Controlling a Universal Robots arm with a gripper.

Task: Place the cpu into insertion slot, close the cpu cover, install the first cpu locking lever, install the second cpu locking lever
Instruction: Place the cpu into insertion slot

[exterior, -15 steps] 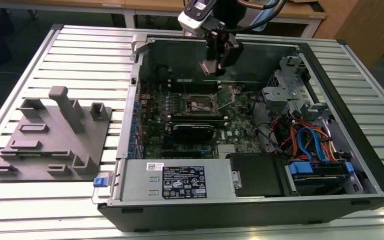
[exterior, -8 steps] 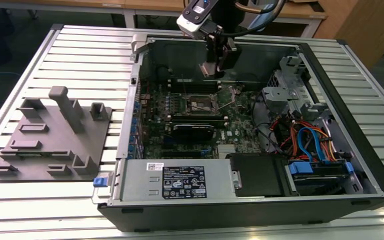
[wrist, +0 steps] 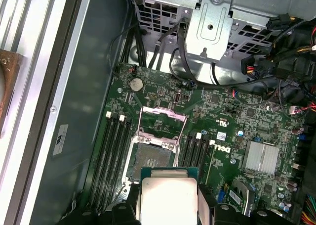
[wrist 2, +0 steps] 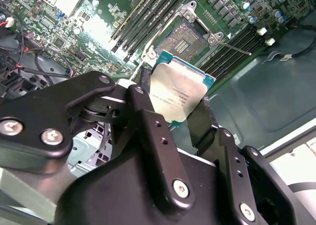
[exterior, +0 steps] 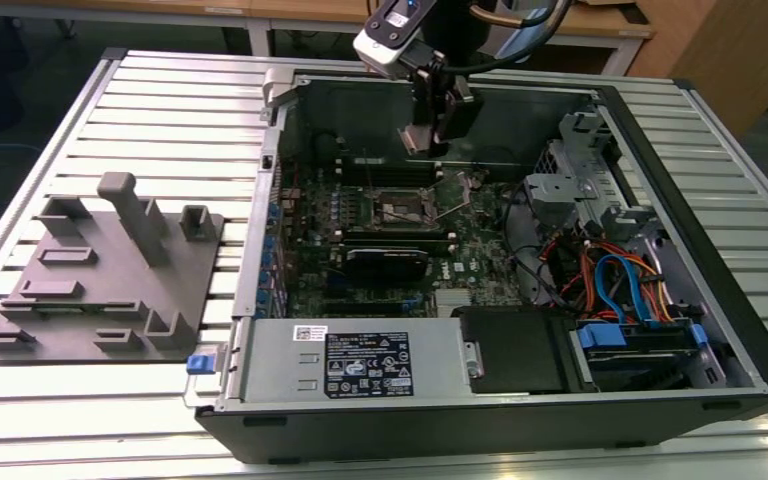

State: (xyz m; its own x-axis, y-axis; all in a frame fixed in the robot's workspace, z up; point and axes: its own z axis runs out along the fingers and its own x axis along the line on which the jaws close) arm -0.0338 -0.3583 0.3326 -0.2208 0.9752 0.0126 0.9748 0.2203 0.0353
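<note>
My gripper (exterior: 435, 140) hangs inside the open computer case, shut on the cpu (wrist 2: 178, 94), a flat square chip with a dull silver top and a green rim. Black fingers (wrist 2: 143, 89) clamp it on two opposite edges. In the first wrist view the cpu (wrist: 168, 198) sits just short of the insertion slot (wrist: 152, 160), above the board and apart from it. The slot (exterior: 404, 208) is bare, its pin field showing (wrist 2: 190, 39). The cpu cover (wrist: 163, 111), a thin silvery frame, stands swung open on the slot's far side.
Black memory slots (wrist: 113, 156) flank the socket on both sides. A metal drive cage (wrist: 217, 22) and bundled cables (exterior: 611, 280) fill the case toward the exterior view's right. A grey fixture plate (exterior: 104, 270) lies on the table at the exterior view's left.
</note>
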